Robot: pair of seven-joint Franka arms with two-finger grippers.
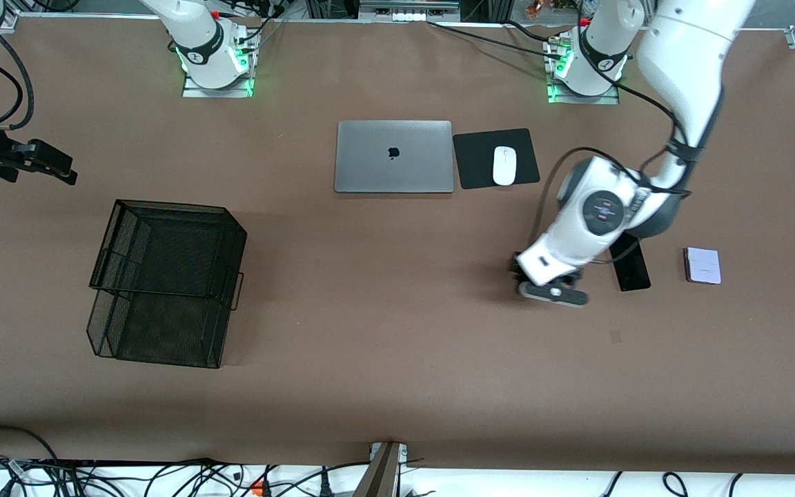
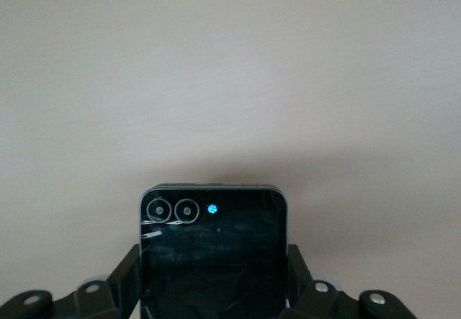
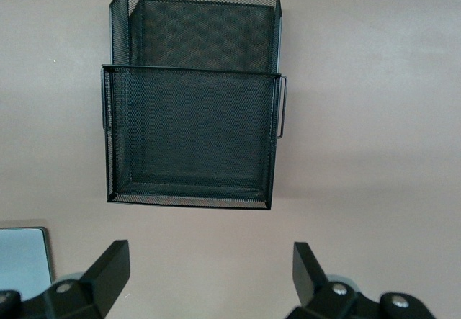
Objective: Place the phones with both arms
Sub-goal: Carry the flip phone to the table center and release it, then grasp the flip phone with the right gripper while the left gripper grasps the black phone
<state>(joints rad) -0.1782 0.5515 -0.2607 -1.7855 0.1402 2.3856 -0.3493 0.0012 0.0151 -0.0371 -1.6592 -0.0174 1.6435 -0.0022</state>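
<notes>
Gripping stage: mesh basket (image 1: pixel 166 283) waits empty at right arm's end; left gripper (image 2: pixel 214 290), low over the table beside the long black phone (image 1: pixel 631 266), is clamped on square black phone (image 2: pixel 213 250). Right gripper (image 3: pixel 211 276) waits spread, empty. Next: lift, set down mid-table.

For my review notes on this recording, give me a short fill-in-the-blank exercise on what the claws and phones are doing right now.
1. The left claw is shut on the small square ____ phone.
2. The right claw hangs with its jaws ____.
3. The long slim black phone lies on the table beside the ____ phone.
4. The white mouse rests on a black ____ next to the laptop.

Missing words: black; open; white; pad
</notes>
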